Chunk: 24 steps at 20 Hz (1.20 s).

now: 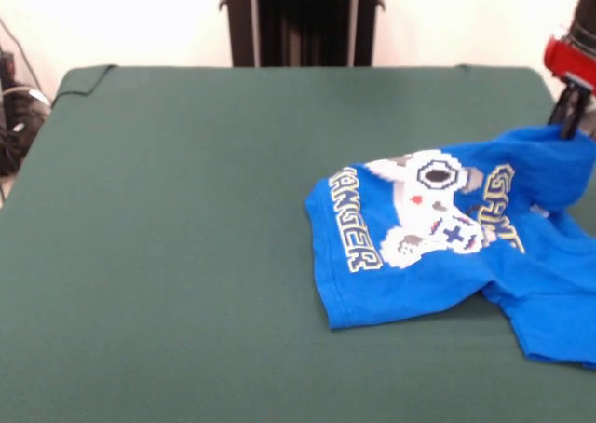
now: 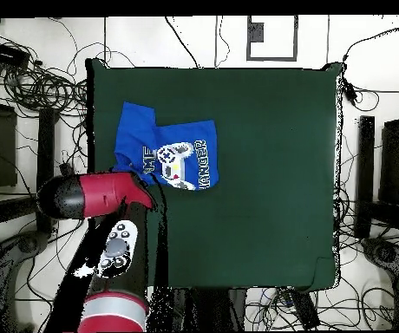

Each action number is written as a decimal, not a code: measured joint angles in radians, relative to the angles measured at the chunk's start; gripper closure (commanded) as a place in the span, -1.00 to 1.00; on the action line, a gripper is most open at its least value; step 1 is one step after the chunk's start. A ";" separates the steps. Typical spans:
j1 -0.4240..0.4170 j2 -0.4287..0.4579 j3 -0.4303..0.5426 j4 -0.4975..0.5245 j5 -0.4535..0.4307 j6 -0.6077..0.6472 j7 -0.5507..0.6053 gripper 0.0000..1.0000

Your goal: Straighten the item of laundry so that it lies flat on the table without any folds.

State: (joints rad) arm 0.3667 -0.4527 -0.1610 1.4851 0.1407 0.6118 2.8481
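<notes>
blue t-shirt (image 1: 438,246) lies rumpled and folded near one side edge of the green bench (image 1: 186,209), one corner lifted where the gripper (image 1: 570,125) pinches it with narrow fingers, probably to drag that fold out flat.

Bright even light, washed-out white wall, soft shadows
</notes>
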 measured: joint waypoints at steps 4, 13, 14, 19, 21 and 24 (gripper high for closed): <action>0.037 0.060 -0.051 -0.004 0.000 -0.084 0.000 1.00; 0.186 0.255 -0.285 -0.026 0.002 -0.128 0.001 1.00; 0.220 0.279 -0.329 -0.029 0.003 -0.120 0.003 1.00; 0.360 0.349 -0.503 -0.028 0.004 0.016 0.019 1.00; 0.383 0.353 -0.535 -0.028 0.004 0.068 0.021 1.00; 0.411 0.334 -0.590 -0.025 0.004 0.194 0.021 1.00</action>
State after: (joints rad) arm 0.7781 -0.1188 -0.7514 1.4596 0.1447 0.8060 2.8687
